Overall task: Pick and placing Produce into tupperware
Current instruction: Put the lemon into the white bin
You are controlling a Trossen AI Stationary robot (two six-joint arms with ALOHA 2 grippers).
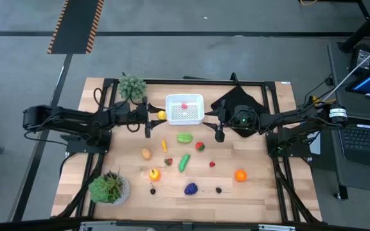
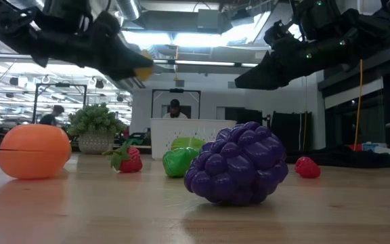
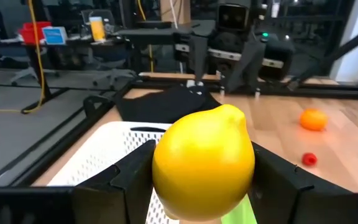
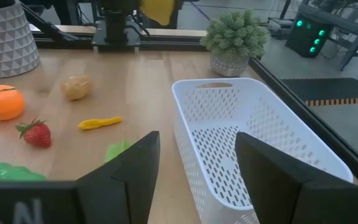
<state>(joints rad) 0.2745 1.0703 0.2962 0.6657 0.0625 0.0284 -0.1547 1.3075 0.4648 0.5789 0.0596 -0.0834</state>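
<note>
Lemon carried toward the tub

Left hand grasped a yellow lemon just beside the white tub, which lay at its 3 o'clock; right hand, nothing between its parted fingers, waited beyond the tub's far end

Yellow lemon, white perforated tub, purple grapes.

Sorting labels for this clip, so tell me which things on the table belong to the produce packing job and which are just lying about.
Job:
- white tub
- lemon, held in the left pincer
- orange
- purple grapes
- green pepper
- strawberry
- right pincer, empty, beside the tub

Lying about:
- two potted plants
- black cloth
</note>
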